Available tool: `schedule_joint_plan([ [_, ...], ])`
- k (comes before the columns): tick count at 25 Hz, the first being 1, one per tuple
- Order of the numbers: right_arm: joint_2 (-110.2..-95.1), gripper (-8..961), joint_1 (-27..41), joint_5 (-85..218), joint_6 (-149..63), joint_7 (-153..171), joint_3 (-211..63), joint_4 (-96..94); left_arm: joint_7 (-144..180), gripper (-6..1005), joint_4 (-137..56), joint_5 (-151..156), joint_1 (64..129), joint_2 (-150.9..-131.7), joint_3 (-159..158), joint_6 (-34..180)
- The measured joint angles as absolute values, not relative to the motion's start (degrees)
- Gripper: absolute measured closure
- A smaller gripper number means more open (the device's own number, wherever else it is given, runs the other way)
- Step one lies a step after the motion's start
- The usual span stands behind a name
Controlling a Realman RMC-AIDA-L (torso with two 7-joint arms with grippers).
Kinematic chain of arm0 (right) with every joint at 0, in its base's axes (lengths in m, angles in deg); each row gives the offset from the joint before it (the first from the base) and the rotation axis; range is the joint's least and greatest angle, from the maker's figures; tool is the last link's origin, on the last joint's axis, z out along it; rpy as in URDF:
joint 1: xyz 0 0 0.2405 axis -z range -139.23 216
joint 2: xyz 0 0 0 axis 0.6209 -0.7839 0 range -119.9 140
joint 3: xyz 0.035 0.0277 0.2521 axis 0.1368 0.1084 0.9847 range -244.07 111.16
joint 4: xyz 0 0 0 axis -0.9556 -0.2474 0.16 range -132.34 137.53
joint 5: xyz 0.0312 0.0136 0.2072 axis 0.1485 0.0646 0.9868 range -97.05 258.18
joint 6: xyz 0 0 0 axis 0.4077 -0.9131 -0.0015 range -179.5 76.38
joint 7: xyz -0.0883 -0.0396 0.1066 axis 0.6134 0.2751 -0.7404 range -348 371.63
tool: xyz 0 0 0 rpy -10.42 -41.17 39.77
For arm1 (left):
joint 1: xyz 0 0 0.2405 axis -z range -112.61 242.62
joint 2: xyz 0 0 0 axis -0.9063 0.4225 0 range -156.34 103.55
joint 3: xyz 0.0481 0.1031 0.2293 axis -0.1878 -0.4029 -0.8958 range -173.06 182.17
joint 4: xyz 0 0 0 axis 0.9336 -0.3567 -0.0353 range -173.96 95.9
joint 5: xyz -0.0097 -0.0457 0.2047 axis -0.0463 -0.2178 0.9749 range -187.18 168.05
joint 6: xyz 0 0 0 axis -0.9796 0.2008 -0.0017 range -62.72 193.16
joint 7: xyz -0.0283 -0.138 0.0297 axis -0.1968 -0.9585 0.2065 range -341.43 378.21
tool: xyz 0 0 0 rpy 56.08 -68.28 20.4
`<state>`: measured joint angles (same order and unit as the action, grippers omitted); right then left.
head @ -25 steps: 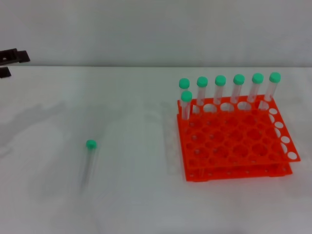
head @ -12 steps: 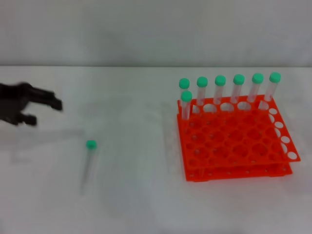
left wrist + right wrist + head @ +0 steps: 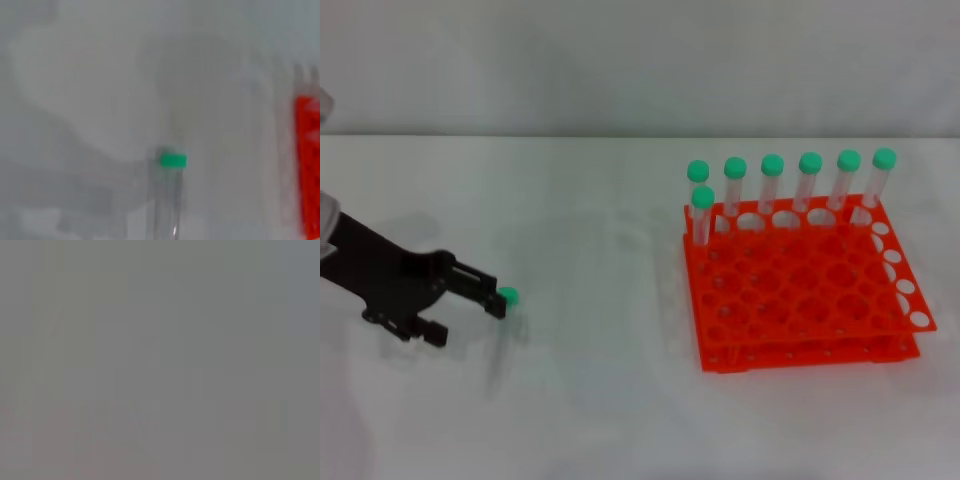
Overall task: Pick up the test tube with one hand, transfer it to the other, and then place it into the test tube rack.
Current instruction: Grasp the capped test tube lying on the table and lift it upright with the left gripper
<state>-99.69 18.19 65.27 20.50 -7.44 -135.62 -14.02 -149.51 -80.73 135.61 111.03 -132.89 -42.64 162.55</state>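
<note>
The test tube lies flat on the white table at the left, its green cap pointing away from me. In the left wrist view the test tube is clear and its cap shows as a green bar. My left gripper, black, hovers just left of the tube with its fingers spread open; its upper fingertip sits right beside the cap. The orange test tube rack stands at the right. My right gripper is out of view; its wrist view shows only flat grey.
Several green-capped tubes stand upright in the rack's back row, and one more stands in the second row at its left corner. An edge of the rack shows in the left wrist view. Bare white table lies between the tube and the rack.
My left gripper has come in from the far left edge, moving right and nearer, down to the lying tube's cap. Tube and rack have not moved.
</note>
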Motion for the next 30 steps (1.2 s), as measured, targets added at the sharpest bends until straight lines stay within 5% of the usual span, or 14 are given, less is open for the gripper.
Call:
schedule_joint_plan([
  [21, -101.01, 118, 18.41, 65.18, 20.51, -5.17, -135.63, -14.37, -150.3, 151, -74.0, 145.32, 116.57, -137.8, -45.8, 156.67],
  [30, -101.16, 122, 18.83, 65.18, 20.59, -5.14, -135.63, -14.36, -150.44, 156, -72.78, 146.53, 116.72, -138.48, -46.25, 156.15],
])
